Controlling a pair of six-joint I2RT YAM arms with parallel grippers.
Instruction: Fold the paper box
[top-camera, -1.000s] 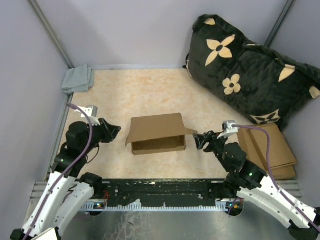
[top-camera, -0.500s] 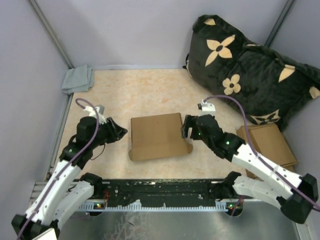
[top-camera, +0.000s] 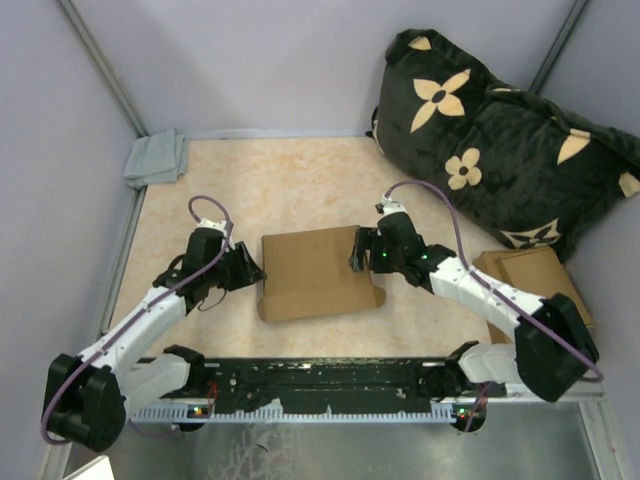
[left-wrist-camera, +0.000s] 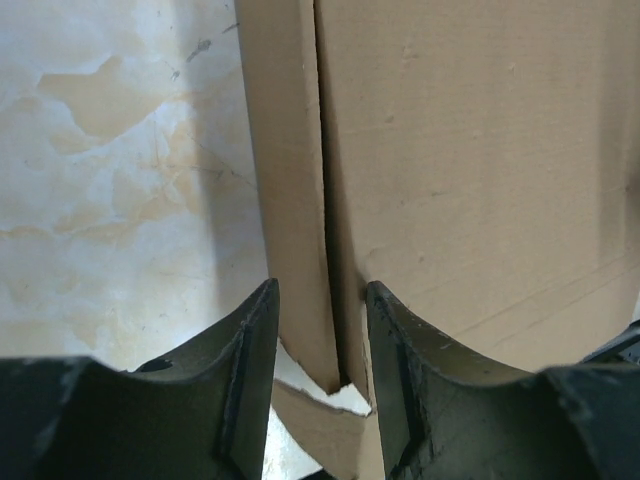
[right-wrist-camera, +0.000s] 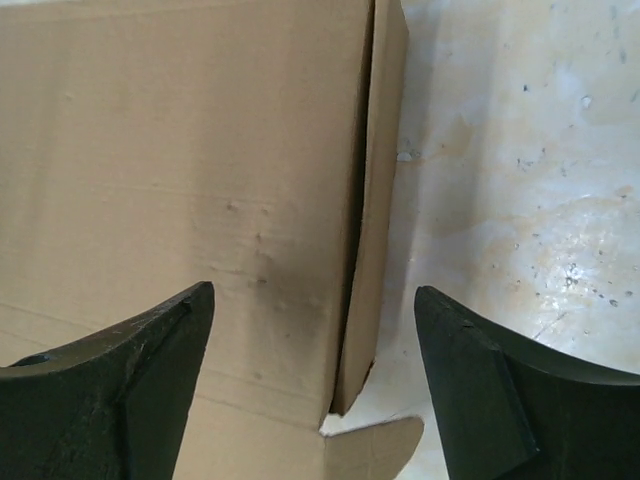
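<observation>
The paper box (top-camera: 315, 275) is found at the middle of the surface (top-camera: 300, 180), with its lid laid flat over the tray. A second ago the lid was seen raised, the hollow showing toward the near side, and both tools were held close to the sides. Now the lid has been brought down and a tool has been moved in to each side edge.

The left tool (top-camera: 255, 272) is set with its jaws partly apart astride the box's left side wall, and no clamping can be seen. The right tool (top-camera: 360, 252) is spread wide over the right edge of the lid, gripping nothing.

Closing is judged nearly done, with the side flaps probably left to be tucked.

One box and two tools are counted, along with one grey cloth (top-camera: 155, 158) at the far left, one flowered cushion (top-camera: 500, 140) at the far right and one pile of flat cardboard (top-camera: 540, 285) on the right.
</observation>
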